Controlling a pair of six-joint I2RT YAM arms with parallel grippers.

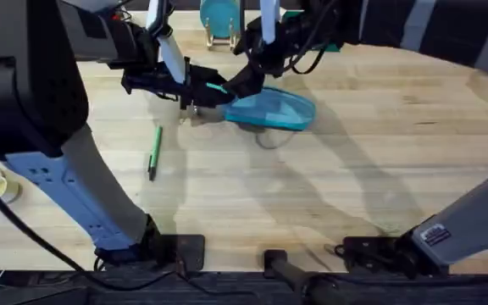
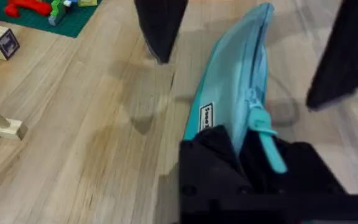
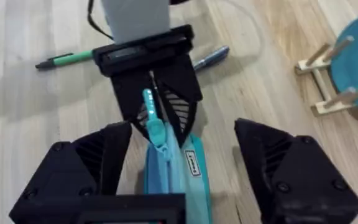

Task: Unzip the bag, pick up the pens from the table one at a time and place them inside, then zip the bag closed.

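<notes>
Pale butcher-block planks make up the table (image 1: 379,161), and both arms reach out to its far side, meeting over the bag (image 1: 271,110). That light blue pouch lies on the wood just right of centre, far from the arm bases. The left gripper (image 1: 200,89) comes in from the left and has its black fingers closed on the fabric at the bag's near end; from the right wrist camera the teal zipper pull is clearly lying loose over them. The right gripper (image 1: 257,74) hangs just above the pouch with its jaws spread wide, one to each side of the fabric, gripping nothing. A green pen (image 1: 153,152) lies on the table left of the bag, well apart from it. A silver pen (image 3: 210,57) rests near the left gripper, partly hidden behind it.
</notes>
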